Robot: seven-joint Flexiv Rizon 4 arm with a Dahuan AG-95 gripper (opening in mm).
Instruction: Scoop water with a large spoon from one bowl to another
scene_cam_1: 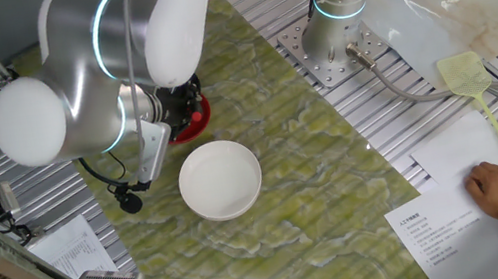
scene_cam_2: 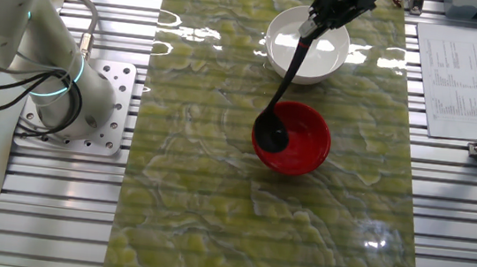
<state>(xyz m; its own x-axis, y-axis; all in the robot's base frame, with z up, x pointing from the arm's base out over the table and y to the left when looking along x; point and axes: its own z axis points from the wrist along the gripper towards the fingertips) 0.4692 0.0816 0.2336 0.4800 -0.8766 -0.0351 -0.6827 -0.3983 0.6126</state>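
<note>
Gripper (scene_cam_2: 322,18) clamps ladle (scene_cam_2: 279,102) handle; scoop hangs above red bowl (scene_cam_2: 304,145), at six o'clock from white bowl (scene_cam_2: 317,60). Risk: hasty tipping splashes water over rim.

There are sheets of paper (scene_cam_1: 446,228) with small print on them, but the words are too tiny to read. Another printed sheet (scene_cam_2: 458,68) is just as blurry. No brand or number can be read.

Bright, even overhead light; white glare streaks on the glossy green marbled tabletop (scene_cam_2: 206,192) near the plain white round bowl (scene_cam_2: 317,62). Both views sharp, shadows soft.
</note>
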